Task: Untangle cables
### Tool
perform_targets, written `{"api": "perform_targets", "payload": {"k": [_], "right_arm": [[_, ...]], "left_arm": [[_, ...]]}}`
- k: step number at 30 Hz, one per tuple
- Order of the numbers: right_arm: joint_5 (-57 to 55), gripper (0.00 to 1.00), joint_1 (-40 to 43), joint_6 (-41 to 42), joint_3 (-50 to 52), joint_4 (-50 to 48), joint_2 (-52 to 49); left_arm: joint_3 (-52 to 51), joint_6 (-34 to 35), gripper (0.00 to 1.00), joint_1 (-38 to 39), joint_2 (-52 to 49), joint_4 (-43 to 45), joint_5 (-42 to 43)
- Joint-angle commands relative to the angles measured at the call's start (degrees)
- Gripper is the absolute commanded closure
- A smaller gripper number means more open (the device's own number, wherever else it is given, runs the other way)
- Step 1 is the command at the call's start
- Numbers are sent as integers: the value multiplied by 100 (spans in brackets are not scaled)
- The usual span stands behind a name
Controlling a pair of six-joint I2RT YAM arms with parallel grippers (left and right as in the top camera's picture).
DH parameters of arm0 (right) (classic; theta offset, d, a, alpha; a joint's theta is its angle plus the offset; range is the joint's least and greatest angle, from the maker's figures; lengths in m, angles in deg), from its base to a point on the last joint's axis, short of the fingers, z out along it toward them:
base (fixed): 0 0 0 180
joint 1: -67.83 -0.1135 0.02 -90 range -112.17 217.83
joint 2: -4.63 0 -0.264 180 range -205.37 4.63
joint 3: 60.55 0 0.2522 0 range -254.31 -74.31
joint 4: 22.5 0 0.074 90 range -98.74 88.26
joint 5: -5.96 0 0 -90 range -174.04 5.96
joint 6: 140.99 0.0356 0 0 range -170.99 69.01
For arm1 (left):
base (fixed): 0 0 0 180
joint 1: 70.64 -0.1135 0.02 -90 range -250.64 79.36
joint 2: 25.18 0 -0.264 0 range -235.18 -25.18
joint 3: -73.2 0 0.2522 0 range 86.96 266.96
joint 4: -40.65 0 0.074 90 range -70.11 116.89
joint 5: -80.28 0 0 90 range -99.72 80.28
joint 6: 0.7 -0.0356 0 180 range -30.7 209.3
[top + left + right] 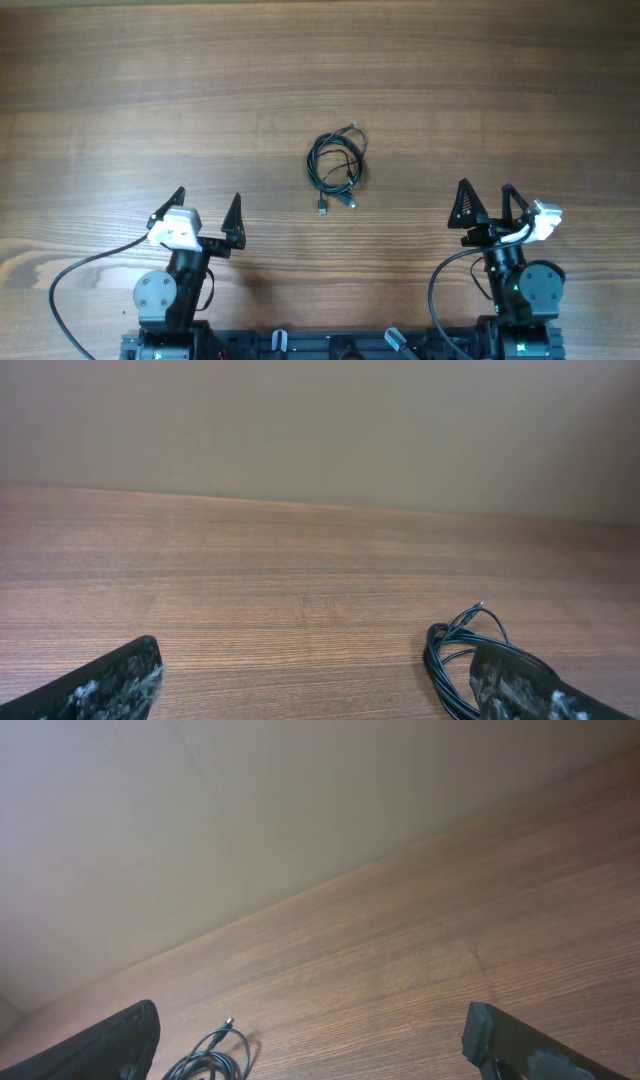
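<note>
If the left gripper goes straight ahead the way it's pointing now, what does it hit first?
Likely nothing: the left gripper faces open table; the cables lie off to its right.

One cable bundle [336, 163], one table [100, 80].
Two grippers, left gripper [209, 195] and right gripper [486, 186], bundle ahead between them.

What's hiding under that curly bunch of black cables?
Only the bare wooden table shows through the loops of the cables. The wood right under the overlapping cords is covered, so I can't see it.
</note>
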Motion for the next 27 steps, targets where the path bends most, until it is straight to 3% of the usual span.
{"api": "perform_targets", "payload": {"k": [1, 27], "right_arm": [[-74, 0, -7, 33, -2, -4, -26], [-76, 0, -7, 33, -2, -2, -28]], "left_arm": [[-44, -162, 0, 22, 46, -26, -313], [-46, -162, 0, 22, 46, -26, -313]]}}
